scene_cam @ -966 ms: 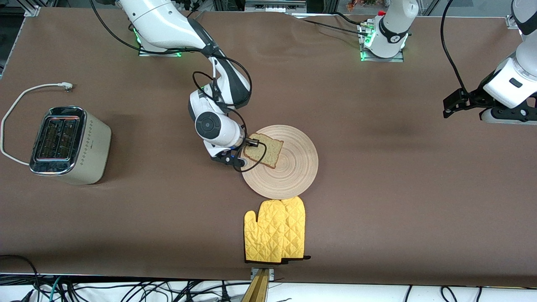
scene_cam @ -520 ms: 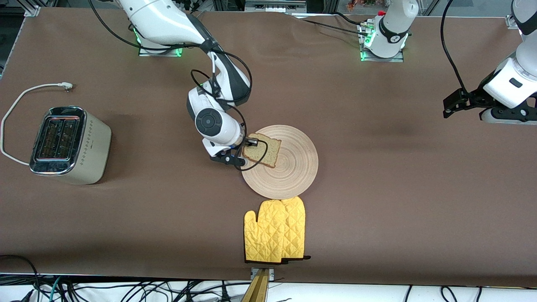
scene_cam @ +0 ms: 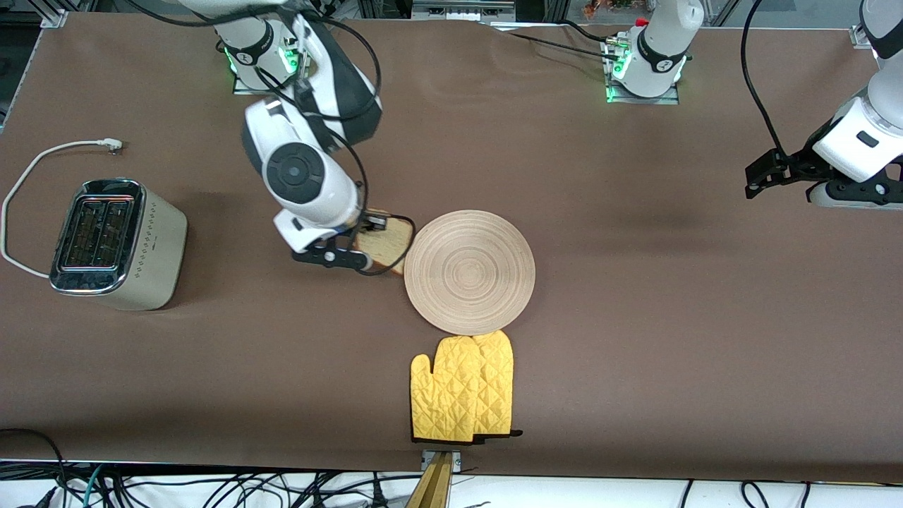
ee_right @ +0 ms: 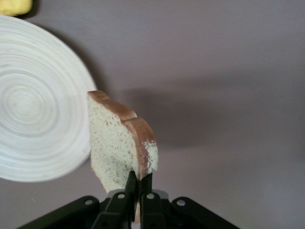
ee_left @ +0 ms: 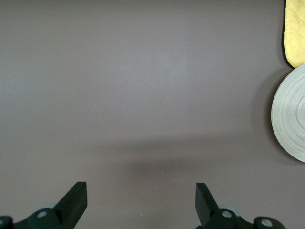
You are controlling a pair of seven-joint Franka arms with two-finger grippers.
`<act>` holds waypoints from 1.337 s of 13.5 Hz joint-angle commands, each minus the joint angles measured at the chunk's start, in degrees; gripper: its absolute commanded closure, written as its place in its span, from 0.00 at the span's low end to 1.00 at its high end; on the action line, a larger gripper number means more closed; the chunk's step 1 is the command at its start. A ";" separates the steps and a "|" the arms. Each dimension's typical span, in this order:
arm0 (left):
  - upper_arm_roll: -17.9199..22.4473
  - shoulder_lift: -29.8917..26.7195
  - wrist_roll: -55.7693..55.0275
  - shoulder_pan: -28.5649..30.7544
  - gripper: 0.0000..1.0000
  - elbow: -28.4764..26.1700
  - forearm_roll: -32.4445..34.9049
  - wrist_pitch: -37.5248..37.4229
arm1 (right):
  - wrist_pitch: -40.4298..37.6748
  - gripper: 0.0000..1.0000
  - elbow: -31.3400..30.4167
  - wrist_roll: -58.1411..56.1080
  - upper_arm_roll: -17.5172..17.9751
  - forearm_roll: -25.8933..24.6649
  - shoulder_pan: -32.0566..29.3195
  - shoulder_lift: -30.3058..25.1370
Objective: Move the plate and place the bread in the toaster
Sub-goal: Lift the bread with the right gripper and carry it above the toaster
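The right gripper (scene_cam: 368,242) pinches the bread (ee_right: 121,143) aloft at the plate's (scene_cam: 470,272) nine o'clock rim; its wrist view shows the clamped crust. The left gripper (ee_left: 138,200) waits, fingers spread wide.

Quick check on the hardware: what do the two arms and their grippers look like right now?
Both arms are glossy white with dark grey joint sections and green lights at their bases. The right arm's wrist bears a round dark cap; black cables loop along it. The right gripper and left gripper are black, with slim fingers.
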 commanded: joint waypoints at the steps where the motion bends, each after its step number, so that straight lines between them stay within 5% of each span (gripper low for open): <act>1: -0.19 0.18 0.14 0.24 0.00 1.01 0.82 -0.57 | -9.38 1.00 2.81 -6.50 -5.33 -0.92 0.03 -2.40; 4: -0.19 0.18 0.23 0.24 0.00 1.01 0.91 -0.57 | -18.52 1.00 3.34 -18.62 -14.47 -2.06 0.12 -4.42; 10: -0.19 0.18 0.23 0.24 0.00 1.01 0.91 -0.66 | -25.05 1.00 3.26 -36.66 -26.79 -16.89 0.12 -6.89; 13: -0.19 0.18 0.23 0.24 0.00 1.01 0.91 -0.57 | -22.87 1.00 2.91 -41.49 -30.22 -23.32 -1.36 -5.57; 18: -0.19 0.18 0.23 0.24 0.00 1.01 0.91 -0.66 | -16.19 1.00 2.73 -48.28 -30.32 -26.15 -8.39 -2.50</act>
